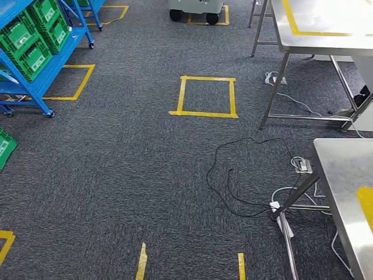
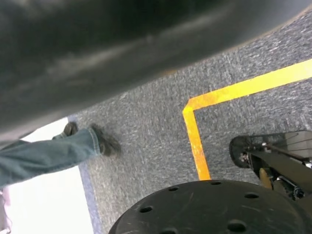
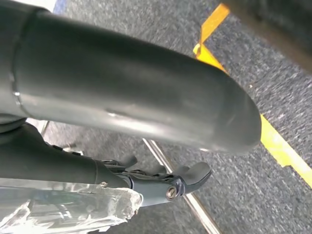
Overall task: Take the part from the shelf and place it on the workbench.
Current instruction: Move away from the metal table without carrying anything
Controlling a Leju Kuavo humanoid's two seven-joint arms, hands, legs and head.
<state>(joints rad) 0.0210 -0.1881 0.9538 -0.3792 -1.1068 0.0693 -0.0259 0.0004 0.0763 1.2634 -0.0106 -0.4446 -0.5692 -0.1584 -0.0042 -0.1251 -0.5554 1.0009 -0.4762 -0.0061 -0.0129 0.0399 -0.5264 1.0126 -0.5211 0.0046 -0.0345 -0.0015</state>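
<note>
In the right wrist view my right hand (image 3: 140, 97) holds nothing, its own wrapping of crinkled clear plastic lying against the dark fingers (image 3: 184, 181) under the thick grey thumb. A dark blurred bulk of my left hand (image 2: 110, 53) crosses the left wrist view above grey carpet; its fingers are hidden. The blue shelf (image 1: 42, 81) with green crates stands at the far left of the head view. The steel workbench (image 1: 343, 175), marked with yellow tape, is at the near right.
A black cable (image 1: 228, 175) and a power strip (image 1: 303, 165) lie on the carpet beside the workbench legs. A yellow tape square (image 1: 204, 96) marks the floor ahead. A second steel table (image 1: 316, 35) stands far right. A person's jeans leg (image 2: 48, 153) is behind me.
</note>
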